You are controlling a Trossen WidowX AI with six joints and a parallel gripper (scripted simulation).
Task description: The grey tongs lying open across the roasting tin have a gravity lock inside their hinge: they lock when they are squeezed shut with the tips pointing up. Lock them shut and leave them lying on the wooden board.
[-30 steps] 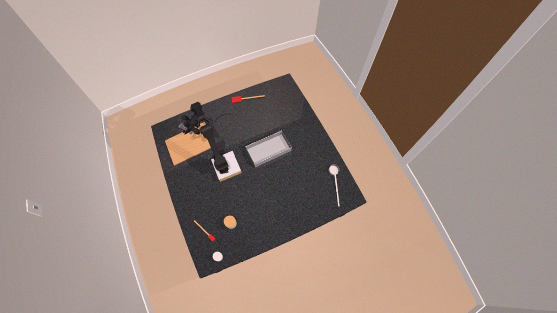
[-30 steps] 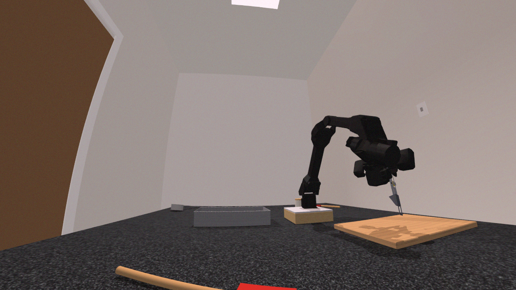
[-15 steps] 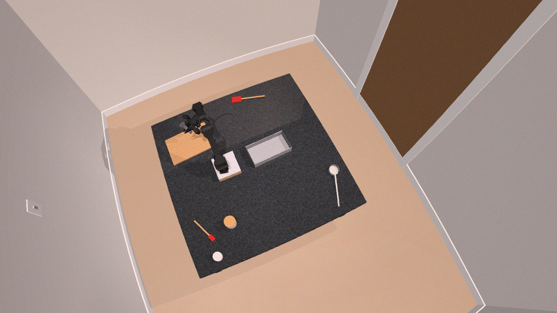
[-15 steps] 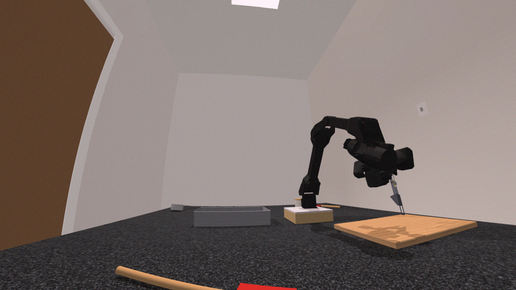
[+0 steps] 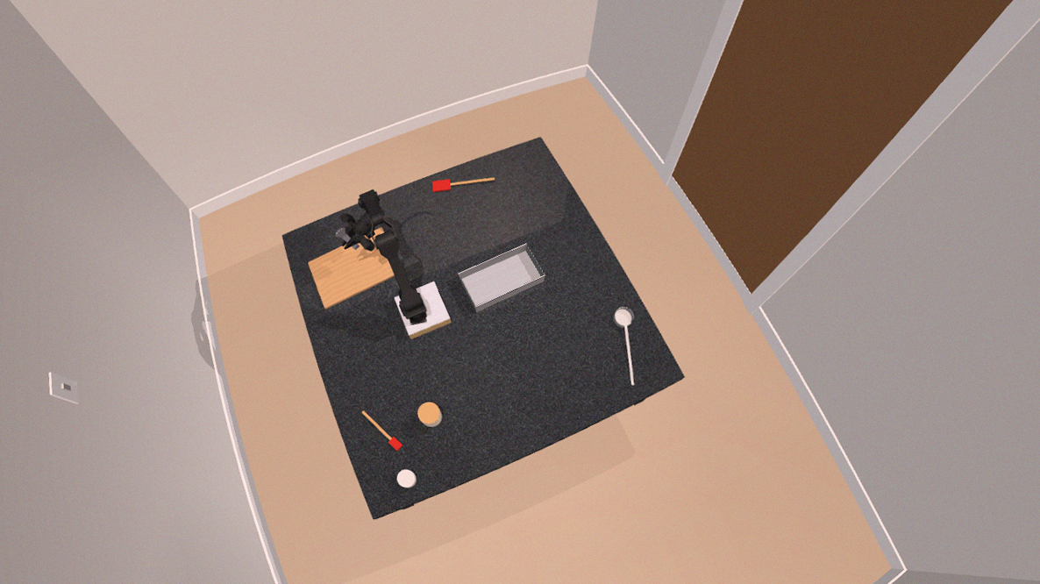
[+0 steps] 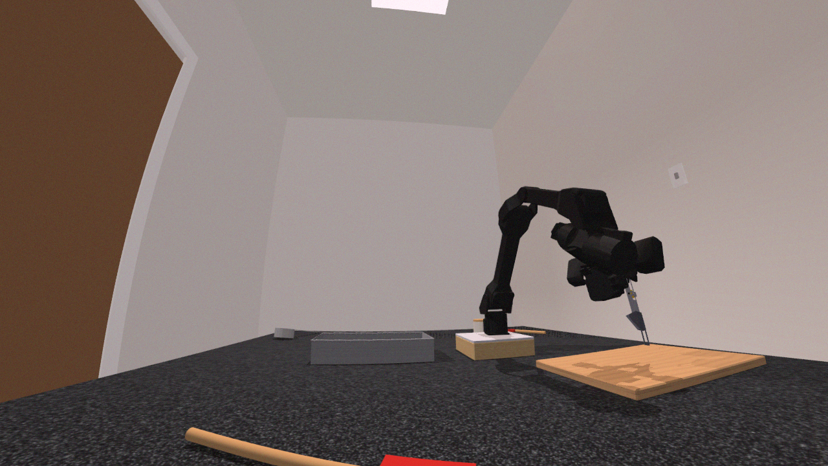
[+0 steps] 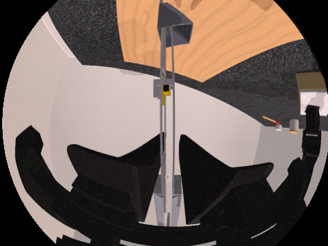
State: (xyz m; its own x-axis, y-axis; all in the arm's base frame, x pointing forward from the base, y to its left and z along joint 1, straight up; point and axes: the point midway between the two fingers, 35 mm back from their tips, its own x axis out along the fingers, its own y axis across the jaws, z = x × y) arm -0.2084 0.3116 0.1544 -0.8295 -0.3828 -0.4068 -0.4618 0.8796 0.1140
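Observation:
My gripper (image 5: 348, 240) (image 6: 629, 279) (image 7: 172, 137) is shut on the grey tongs (image 5: 342, 233) (image 6: 634, 320) (image 7: 162, 51) and holds them in the air. Their two thin arms run nearly parallel, close together, between the fingers in the wrist view. A dark flared hollow end piece points down towards the far edge of the wooden board (image 5: 343, 278) (image 6: 717, 363) (image 7: 222, 34). A yellow piece with a black square (image 7: 166, 87) sits partway along the arms. I cannot tell whether they are locked. The roasting tin (image 5: 510, 292) (image 6: 372, 351) holds no tongs.
The arm's white-topped block (image 5: 438, 301) (image 6: 502, 349) stands between board and tin. A red-headed tool (image 5: 441, 185) lies at the back, another (image 5: 395, 444) near a tan-topped cylinder (image 5: 429, 413) and a white round piece (image 5: 406, 477). A white long-handled cup (image 5: 623, 317) lies right.

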